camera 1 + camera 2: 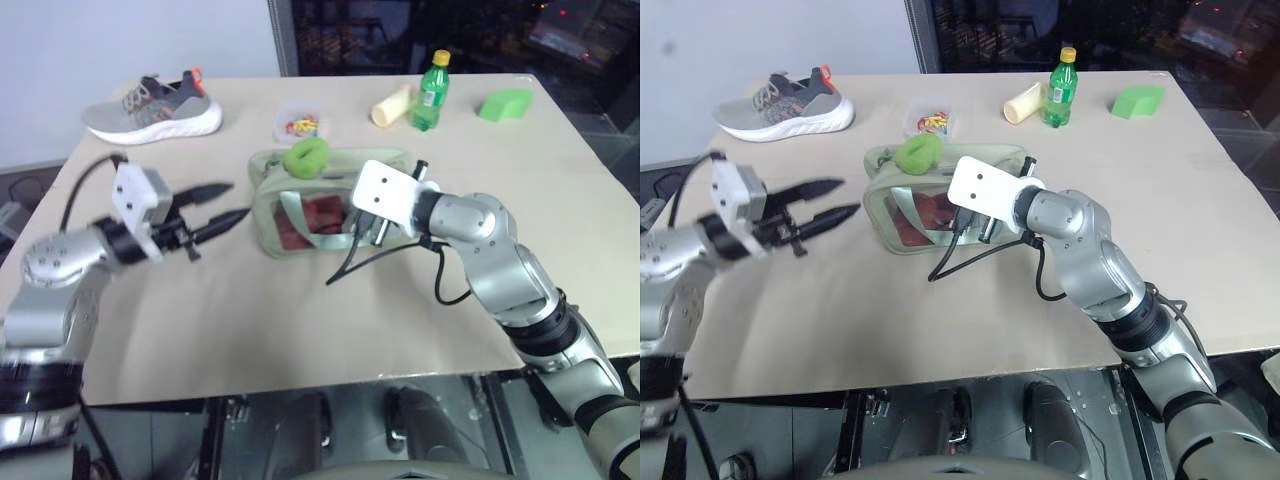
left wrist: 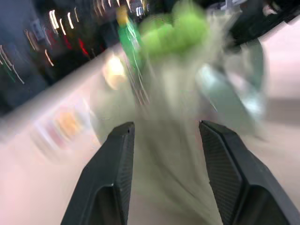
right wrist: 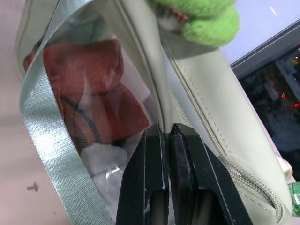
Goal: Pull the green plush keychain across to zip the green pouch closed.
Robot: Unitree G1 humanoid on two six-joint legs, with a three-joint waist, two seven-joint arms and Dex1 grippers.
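Two grippers worked over a tan table [image 1: 300, 330], with the green pouch [image 1: 330, 205] lying near the table's middle, somewhat toward the far edge. The green plush keychain [image 1: 306, 157] sat on top of the pouch at its left end, on the far side of the bag. Through the pouch's clear front panel, red contents [image 3: 93, 103] were visible, and a pale green strap [image 3: 51, 140] ran across that panel.

The left gripper [image 1: 226, 208] hung just beside the pouch's left end, apart from it, its two black fingers [image 2: 112, 178] spread partway with nothing between them. The right gripper [image 3: 164, 136] had its fingers pressed together, tips against the clear front of the pouch near the seam below the zipper; whether any material was pinched between them could not be told. A black cable [image 1: 360, 262] trailed from that wrist onto the table in front of the pouch.

Along the far edge stood a green bottle [image 1: 431, 92] with a yellow cap, a cream-coloured roll [image 1: 391, 105] just beside it, and a bright green block [image 1: 505, 104] toward the far right corner. A small clear box [image 1: 300, 124] of coloured bits lay just behind the pouch. A grey sneaker [image 1: 152, 108] rested near the far left corner.
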